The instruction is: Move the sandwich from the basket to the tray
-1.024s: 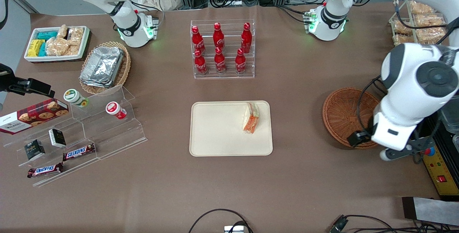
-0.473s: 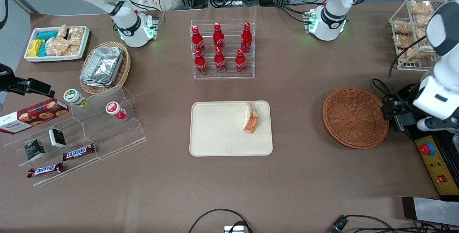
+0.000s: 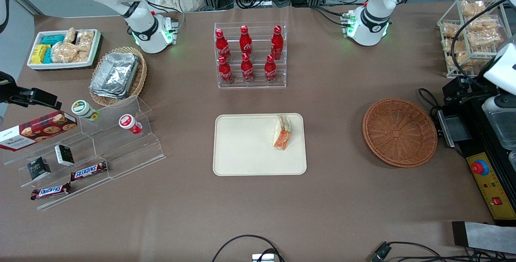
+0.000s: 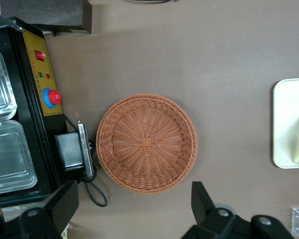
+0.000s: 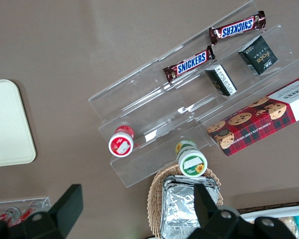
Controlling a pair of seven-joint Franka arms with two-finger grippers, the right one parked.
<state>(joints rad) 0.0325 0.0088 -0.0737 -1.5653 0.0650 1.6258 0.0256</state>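
SNICKERS on 2 candy bars (image 5: 189, 63); Walkers on red cookie box (image 5: 259, 119).

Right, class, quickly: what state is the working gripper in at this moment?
Gripper: open, holding nothing, raised above the empty basket; the sandwich lies on the tray.

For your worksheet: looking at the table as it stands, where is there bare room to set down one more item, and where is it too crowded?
Free: the tray beside the sandwich; the basket, with nothing in it; brown tabletop between tray and basket, and nearer the front camera than both. The open gripper hangs above the basket. Crowded: the bottle rack and the acrylic snack steps toward the parked arm's end.
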